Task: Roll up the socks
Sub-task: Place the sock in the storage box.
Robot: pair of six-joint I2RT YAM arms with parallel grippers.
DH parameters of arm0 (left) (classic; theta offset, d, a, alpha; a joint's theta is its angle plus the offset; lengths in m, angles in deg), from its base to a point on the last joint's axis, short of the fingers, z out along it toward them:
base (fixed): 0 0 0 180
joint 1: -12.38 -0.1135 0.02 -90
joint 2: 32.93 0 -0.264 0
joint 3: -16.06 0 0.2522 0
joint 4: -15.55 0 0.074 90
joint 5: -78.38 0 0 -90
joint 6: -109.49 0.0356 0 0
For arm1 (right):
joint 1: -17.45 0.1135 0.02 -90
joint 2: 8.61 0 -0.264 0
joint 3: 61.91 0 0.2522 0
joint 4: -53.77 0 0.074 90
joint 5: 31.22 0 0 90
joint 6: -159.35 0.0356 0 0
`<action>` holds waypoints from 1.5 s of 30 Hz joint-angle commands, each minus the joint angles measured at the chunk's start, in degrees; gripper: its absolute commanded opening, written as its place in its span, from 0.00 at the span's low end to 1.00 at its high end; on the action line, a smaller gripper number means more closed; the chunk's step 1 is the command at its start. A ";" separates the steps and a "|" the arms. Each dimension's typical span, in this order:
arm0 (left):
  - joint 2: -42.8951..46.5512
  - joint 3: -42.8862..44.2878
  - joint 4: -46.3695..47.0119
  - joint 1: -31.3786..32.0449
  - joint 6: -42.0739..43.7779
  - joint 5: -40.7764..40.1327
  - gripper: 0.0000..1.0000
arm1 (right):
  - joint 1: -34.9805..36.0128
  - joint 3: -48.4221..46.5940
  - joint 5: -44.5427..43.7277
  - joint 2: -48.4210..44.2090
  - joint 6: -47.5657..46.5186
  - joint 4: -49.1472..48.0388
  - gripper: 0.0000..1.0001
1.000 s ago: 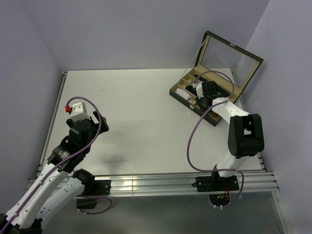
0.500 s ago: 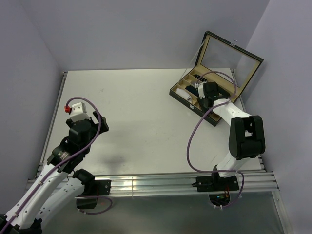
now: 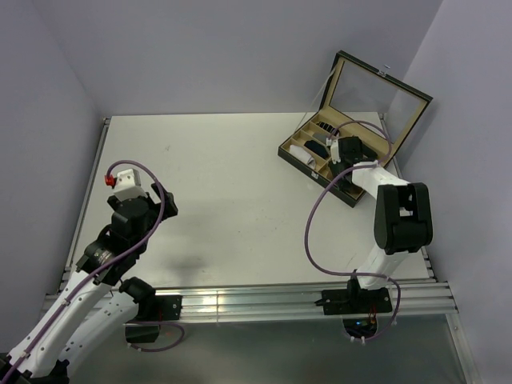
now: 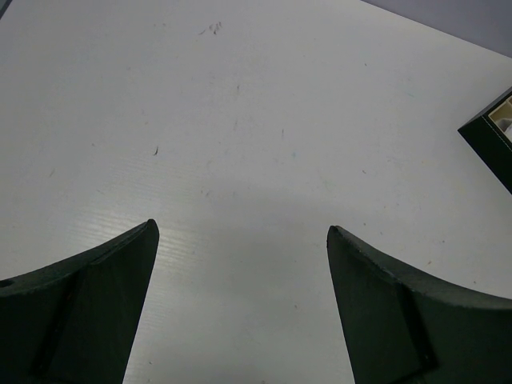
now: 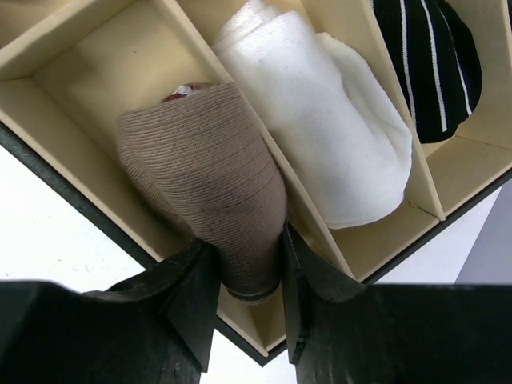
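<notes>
In the right wrist view the tan-brown sock [image 5: 204, 152] is a roll lying in a cream compartment of the box, a bit of red-and-white cuff showing at its far end. My right gripper [image 5: 246, 240] is shut on its near end, one finger on each side. The white sock [image 5: 320, 136] lies rolled in the neighbouring compartment. From above, the right gripper [image 3: 336, 156] reaches into the open box [image 3: 292, 152]. My left gripper [image 4: 242, 232] is open and empty above bare table, far left of the box.
A black roll with thin white stripes [image 5: 428, 56] fills the compartment beyond the white sock. The box's glass lid [image 3: 376, 92] stands open at the back right. A corner of the box [image 4: 492, 132] shows in the left wrist view. Walls close off the left, the back and the right.
The right wrist has shifted slightly to the right over the box. The left arm has barely moved.
</notes>
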 commanded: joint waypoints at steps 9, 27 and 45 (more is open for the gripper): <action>0.45 -0.31 1.88 0.26 0.29 -0.38 0.91 | -0.04 -4.68 3.98 -9.75 3.83 7.01 0.46; 0.19 -0.22 1.70 0.26 0.11 -0.65 0.91 | -0.66 0.95 4.25 -1.24 5.59 -0.46 0.40; 2.47 -0.05 1.53 0.26 -0.06 -1.96 0.92 | -0.66 -8.71 -8.10 -22.65 20.34 10.52 0.39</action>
